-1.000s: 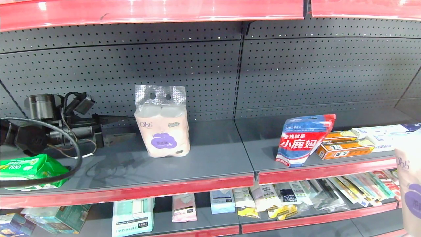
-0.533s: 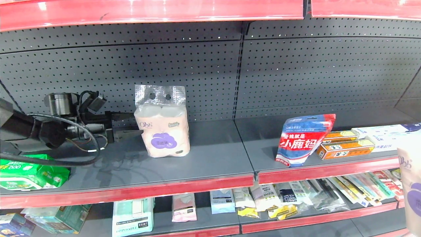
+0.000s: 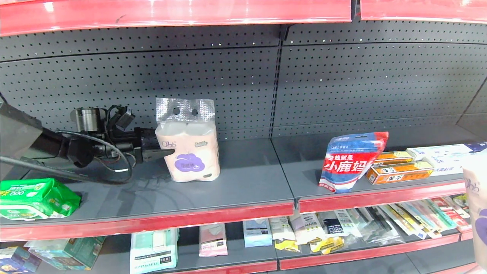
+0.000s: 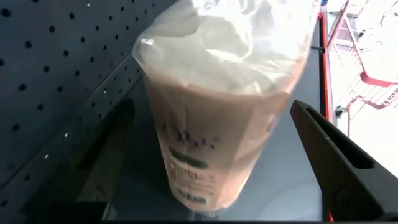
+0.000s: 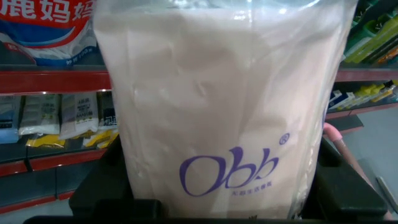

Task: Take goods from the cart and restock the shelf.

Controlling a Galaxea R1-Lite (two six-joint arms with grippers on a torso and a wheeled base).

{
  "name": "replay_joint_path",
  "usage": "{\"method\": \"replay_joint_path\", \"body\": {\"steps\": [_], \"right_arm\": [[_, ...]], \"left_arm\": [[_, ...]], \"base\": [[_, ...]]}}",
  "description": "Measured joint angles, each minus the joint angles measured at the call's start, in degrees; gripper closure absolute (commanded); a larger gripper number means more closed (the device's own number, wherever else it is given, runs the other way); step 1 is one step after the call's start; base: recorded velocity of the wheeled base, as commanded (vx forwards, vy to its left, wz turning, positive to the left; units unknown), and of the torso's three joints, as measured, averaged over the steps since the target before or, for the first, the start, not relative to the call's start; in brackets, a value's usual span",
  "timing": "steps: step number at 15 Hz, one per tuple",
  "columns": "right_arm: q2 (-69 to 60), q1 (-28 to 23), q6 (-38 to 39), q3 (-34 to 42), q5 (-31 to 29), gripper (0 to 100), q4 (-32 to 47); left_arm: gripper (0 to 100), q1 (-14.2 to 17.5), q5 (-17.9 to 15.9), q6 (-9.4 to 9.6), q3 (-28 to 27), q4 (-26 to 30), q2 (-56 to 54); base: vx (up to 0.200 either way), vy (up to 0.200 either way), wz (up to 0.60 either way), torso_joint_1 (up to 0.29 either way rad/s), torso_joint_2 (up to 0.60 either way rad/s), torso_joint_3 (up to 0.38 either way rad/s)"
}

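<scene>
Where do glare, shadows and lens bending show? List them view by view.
Head view: glare spots on the top red strip; the shelf edges bow; the pouch throws a soft shadow to its left. Left wrist view: the wrap atop the shelf pack glares white. Right wrist view: the held pack is evenly lit.

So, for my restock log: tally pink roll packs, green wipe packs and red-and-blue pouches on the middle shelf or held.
pink roll pack, one shelved, one held: 2
green wipe pack: 1
red-and-blue pouch: 1
Total: 4

A shop: a grey pegboard-backed shelf [image 3: 236, 186] with red price rails [image 3: 152, 222], stocked with packaged goods [image 3: 352, 161].
</scene>
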Motion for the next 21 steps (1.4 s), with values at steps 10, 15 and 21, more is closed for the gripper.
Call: {"method": "replay_joint_path", "body": {"steps": [10, 15, 21], "right_arm": [[0.52, -0.11, -0.71, -0.24, 0.05, 100, 0.0], [0.71, -0.11, -0.68, -0.27, 0.05, 100, 0.0], [0.99, -0.11, -0.66, -0.35, 0.05, 100, -0.06]], "left_arm": [[0, -4.41, -0.39, -0.96, -5.47, 0.02, 5.42], [0, -6.1, 0.4, -2.4, -8.79, -0.02, 7.01], [100, -6.5, 0.4, -2.41, -9.09, -0.05, 7.39]], "base": [[0.0, 0.0, 0.0, 0.0, 0.0, 0.0], [0.0, 0.0, 0.0, 0.0, 0.0, 0.0], [0.0, 0.0, 0.0, 0.0, 0.0, 0.0]]}}
